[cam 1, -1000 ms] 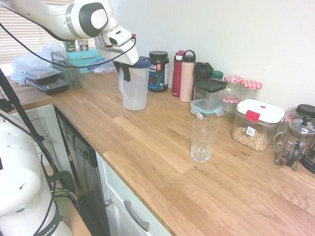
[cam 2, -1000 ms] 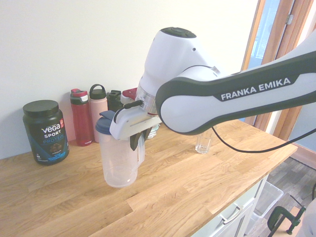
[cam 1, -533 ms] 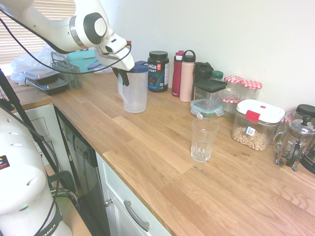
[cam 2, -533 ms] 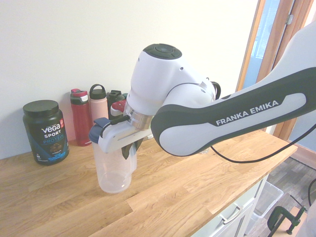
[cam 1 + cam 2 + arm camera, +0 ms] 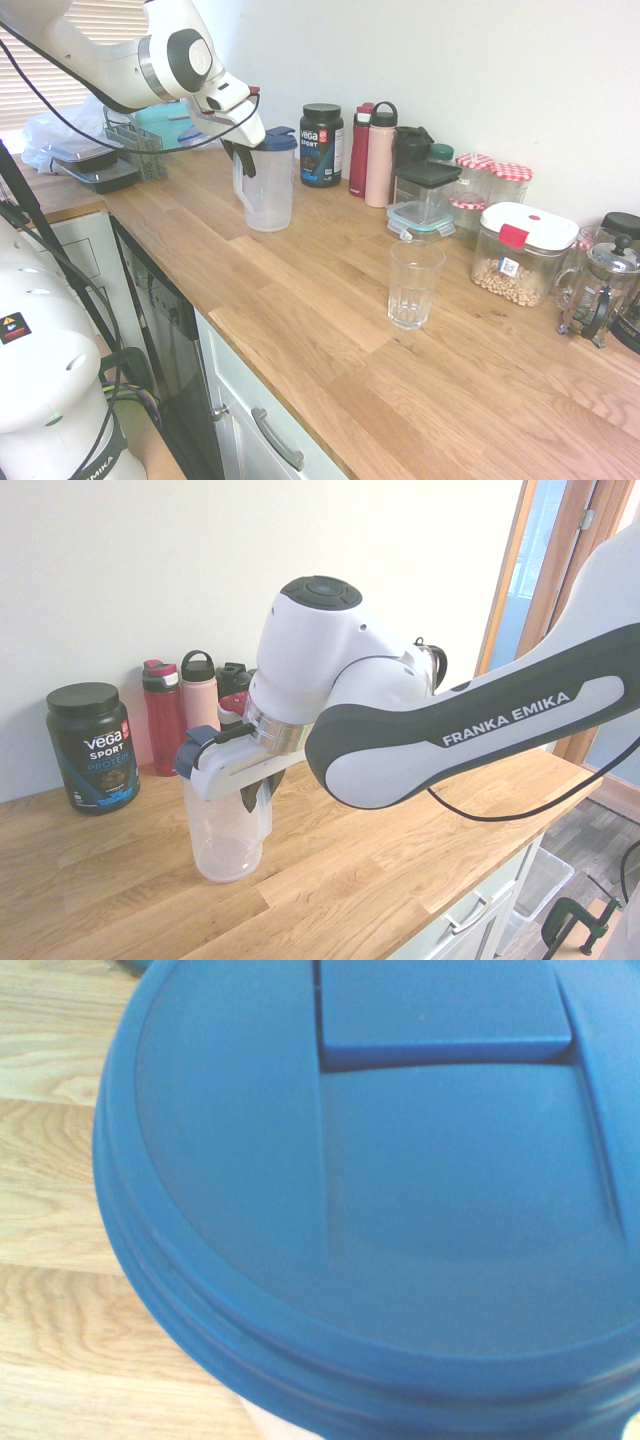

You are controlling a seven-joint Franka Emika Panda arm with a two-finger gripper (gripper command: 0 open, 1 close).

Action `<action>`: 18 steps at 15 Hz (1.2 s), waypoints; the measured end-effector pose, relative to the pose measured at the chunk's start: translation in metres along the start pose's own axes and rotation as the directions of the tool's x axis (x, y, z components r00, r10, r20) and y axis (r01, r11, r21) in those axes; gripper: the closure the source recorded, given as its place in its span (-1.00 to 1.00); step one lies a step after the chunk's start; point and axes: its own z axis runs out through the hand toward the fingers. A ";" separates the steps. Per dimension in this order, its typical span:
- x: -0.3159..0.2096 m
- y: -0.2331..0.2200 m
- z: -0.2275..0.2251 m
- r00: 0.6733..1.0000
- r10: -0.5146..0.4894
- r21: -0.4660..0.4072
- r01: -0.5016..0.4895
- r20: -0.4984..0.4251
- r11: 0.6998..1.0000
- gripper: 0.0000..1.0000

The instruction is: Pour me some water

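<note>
A clear plastic pitcher (image 5: 268, 190) with a blue lid (image 5: 400, 1160) stands upright at the back left of the wooden counter (image 5: 330, 330). Its base is at the counter surface; I cannot tell whether it touches. My gripper (image 5: 243, 160) is shut on the pitcher's handle, just under the lid, on the side away from the glass. The second exterior view shows the same grip (image 5: 250, 795) on the pitcher (image 5: 225, 830). A clear drinking glass (image 5: 415, 285) stands alone mid-counter, well to the pitcher's right. I cannot make out water in either vessel.
Along the wall stand a black Vega tub (image 5: 322, 145), a red bottle (image 5: 360, 150), a pink bottle (image 5: 379, 155), storage boxes (image 5: 522, 253), jars and a French press (image 5: 600, 290). Containers and a bag (image 5: 95, 150) sit at the far left.
The arm has carried the pitcher a little to the left, away from the glass, and lower toward the counter. The grip on the handle has not changed.
</note>
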 end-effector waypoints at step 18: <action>0.006 0.038 -0.063 0.991 0.038 -0.016 -0.036 0.129 0.999 -1.00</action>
